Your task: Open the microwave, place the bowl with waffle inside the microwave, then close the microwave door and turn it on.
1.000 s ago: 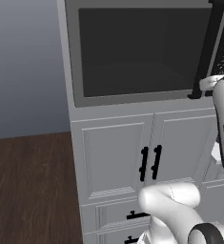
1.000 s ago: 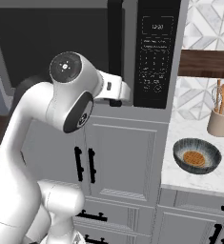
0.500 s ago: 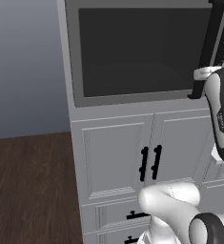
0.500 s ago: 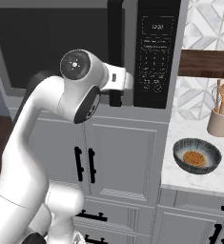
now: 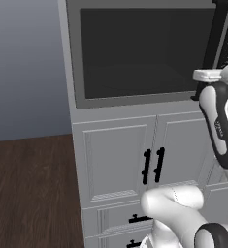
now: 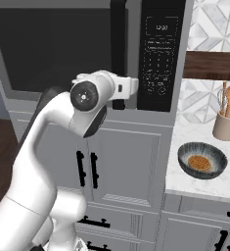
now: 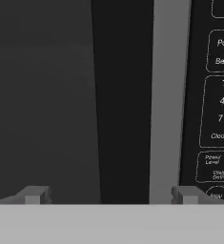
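**Inspector:** State of the end effector (image 7: 111,195)?

**Onlooker:** Its fingers (image 7: 36,194) stand wide apart with nothing between them. In the hand view the black bar handle (image 7: 121,100) of the microwave door (image 5: 144,53) runs straight up between the two fingertips, just ahead of them; whether they touch it I cannot tell. Both base views show the hand raised to the lower end of that handle.

**Inspector:** The microwave (image 6: 94,49) itself?

**Onlooker:** Door shut, flush with the grey frame. Dark glass lies to the left of the end effector, and the black keypad panel (image 6: 159,54) lies just to its right, past a grey strip. Number keys and the labels "Clock" and "Power Level" are readable on the keypad in the hand view.

**Inspector:** The bowl (image 6: 202,160)?

**Onlooker:** On the white bench (image 6: 185,171), well apart from the end effector, lower and off to its right. The waffle (image 6: 199,161) lies inside it, orange-brown against the dark rim.

**Inspector:** Anything else near it?

**Onlooker:** A beige holder with wooden utensils (image 6: 226,120) stands on the bench behind the bowl, nearer the tiled wall. Grey cabinet doors (image 6: 121,162) with short black handles sit directly below the end effector.
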Controlling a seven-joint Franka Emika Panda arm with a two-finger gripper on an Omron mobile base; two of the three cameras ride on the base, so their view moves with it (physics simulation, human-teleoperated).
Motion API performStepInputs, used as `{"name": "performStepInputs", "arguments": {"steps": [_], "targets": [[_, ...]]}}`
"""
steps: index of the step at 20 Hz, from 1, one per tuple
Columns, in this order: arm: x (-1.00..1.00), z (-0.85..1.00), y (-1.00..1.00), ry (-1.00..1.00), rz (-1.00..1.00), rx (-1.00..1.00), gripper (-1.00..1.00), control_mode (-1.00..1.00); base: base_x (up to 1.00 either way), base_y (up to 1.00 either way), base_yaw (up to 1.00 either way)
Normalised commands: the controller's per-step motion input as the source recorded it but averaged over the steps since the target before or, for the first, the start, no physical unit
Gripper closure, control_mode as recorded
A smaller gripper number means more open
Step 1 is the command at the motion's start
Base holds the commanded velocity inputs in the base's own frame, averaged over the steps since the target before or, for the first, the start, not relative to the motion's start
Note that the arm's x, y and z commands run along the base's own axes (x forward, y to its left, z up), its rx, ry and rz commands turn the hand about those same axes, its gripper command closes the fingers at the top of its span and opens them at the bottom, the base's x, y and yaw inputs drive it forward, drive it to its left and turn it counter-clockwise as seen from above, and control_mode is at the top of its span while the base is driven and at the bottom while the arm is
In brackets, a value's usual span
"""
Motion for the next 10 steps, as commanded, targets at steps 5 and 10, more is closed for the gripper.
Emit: {"name": "performStepInputs", "arguments": {"steps": [5, 10], "targets": [[0.56, 0.00, -0.15, 0.01, 0.01, 0.00, -1.00, -1.00, 0.00, 0.00, 0.00], [0.43, 0.00, -0.34, 0.01, 0.04, 0.00, -1.00, -1.00, 0.00, 0.00, 0.00]]}}
